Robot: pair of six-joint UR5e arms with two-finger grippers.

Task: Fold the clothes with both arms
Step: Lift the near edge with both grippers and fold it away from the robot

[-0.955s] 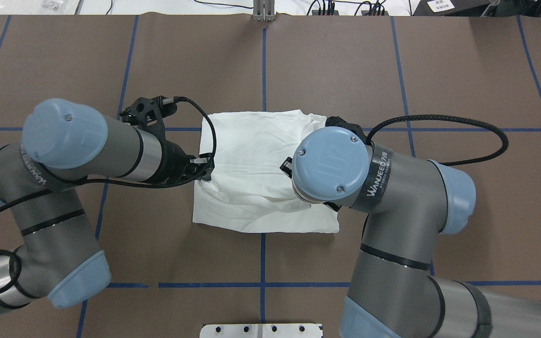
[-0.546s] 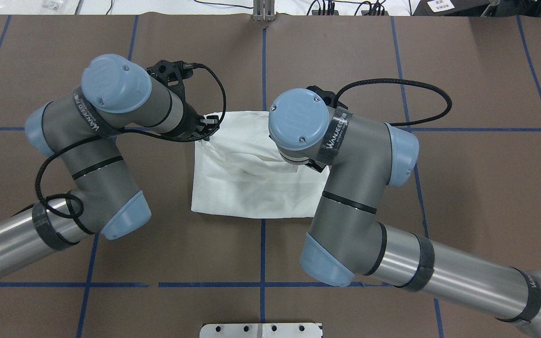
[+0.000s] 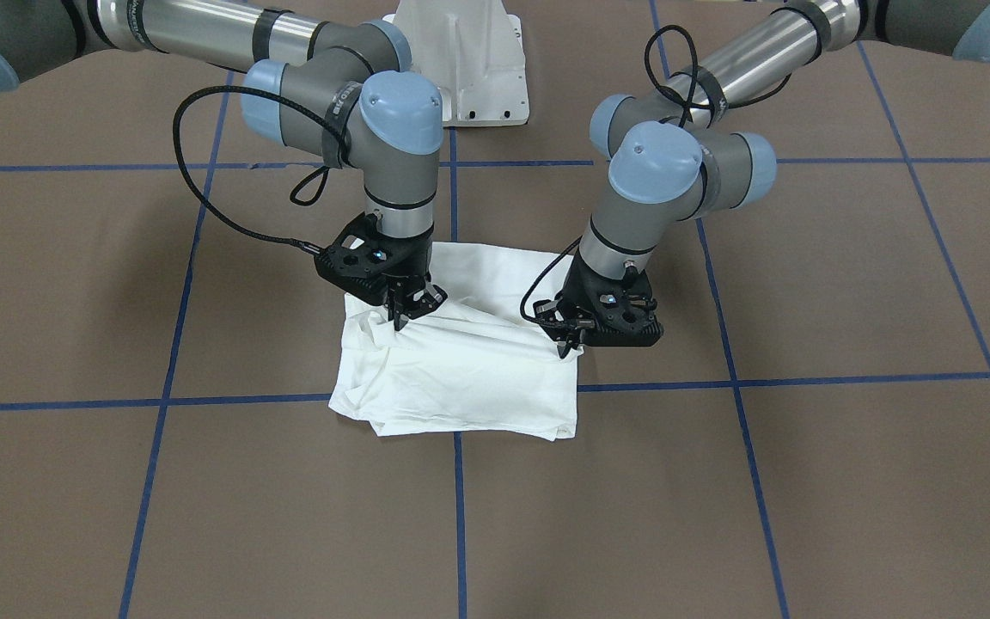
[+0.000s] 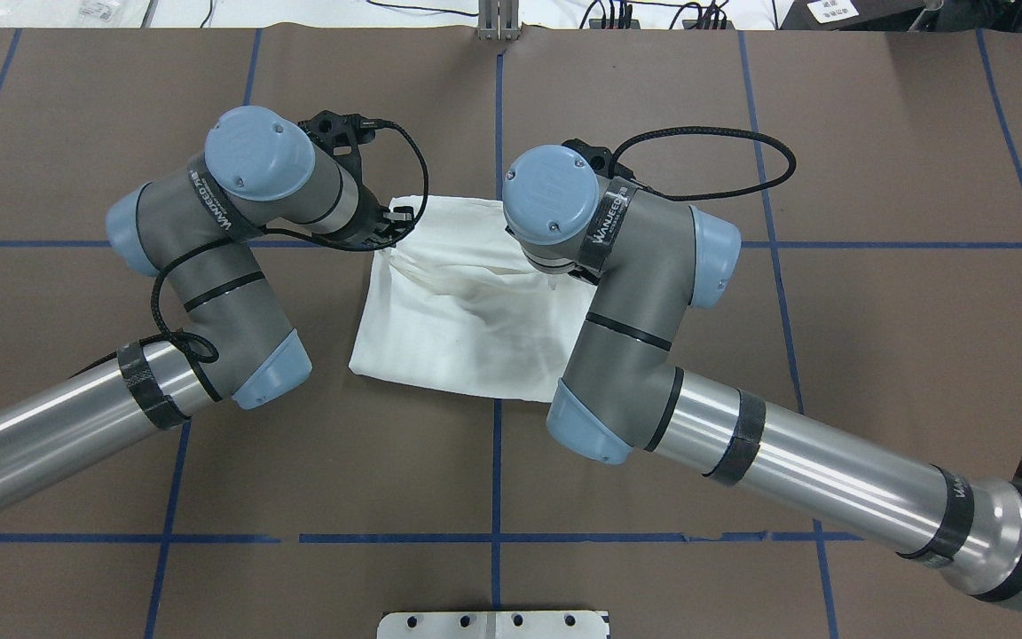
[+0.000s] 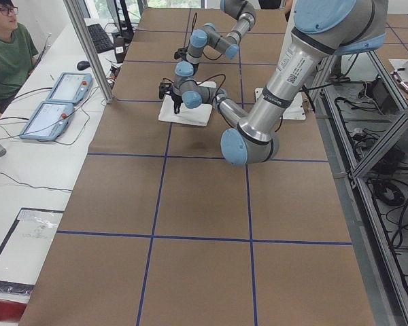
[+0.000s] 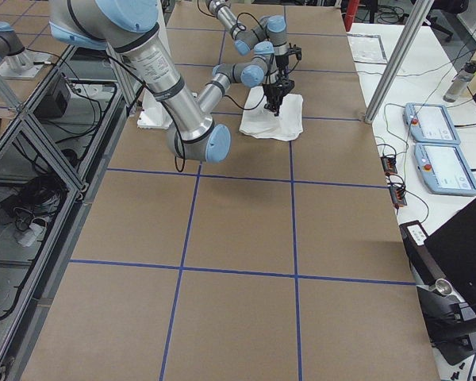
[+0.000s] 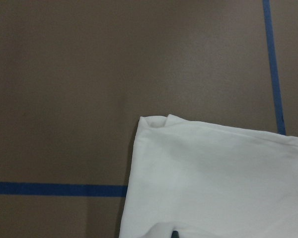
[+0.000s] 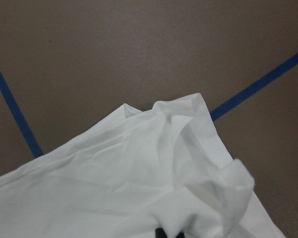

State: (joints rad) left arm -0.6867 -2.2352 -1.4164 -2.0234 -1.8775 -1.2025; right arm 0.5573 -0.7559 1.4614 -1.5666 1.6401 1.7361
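The white T-shirt [image 3: 461, 370] lies folded into a rough rectangle at the middle of the brown table; it also shows in the overhead view [image 4: 467, 328]. No print, collar or label shows. My left gripper [image 3: 565, 342] is shut on the shirt's edge on its left side, low over the cloth; overhead it sits at the far left corner [image 4: 403, 216]. My right gripper [image 3: 405, 314] is shut on a raised fold of the shirt. Overhead its fingers are hidden under its wrist [image 4: 555, 209]. Both wrist views show white cloth [image 7: 218, 178] [image 8: 139, 183] gathered at the fingertips.
Blue tape lines [image 3: 804, 378] grid the table. The white pedestal base [image 3: 461, 60] stands on the robot's side. An operator [image 5: 7, 47] sits past the far edge with teach pendants [image 5: 58, 102]. An aluminium post [image 4: 498, 22] stands at the far edge.
Both grippers have moved away from the robot towards the far edge, carrying the held cloth over the shirt. The shirt's outline has become shorter and slightly skewed.
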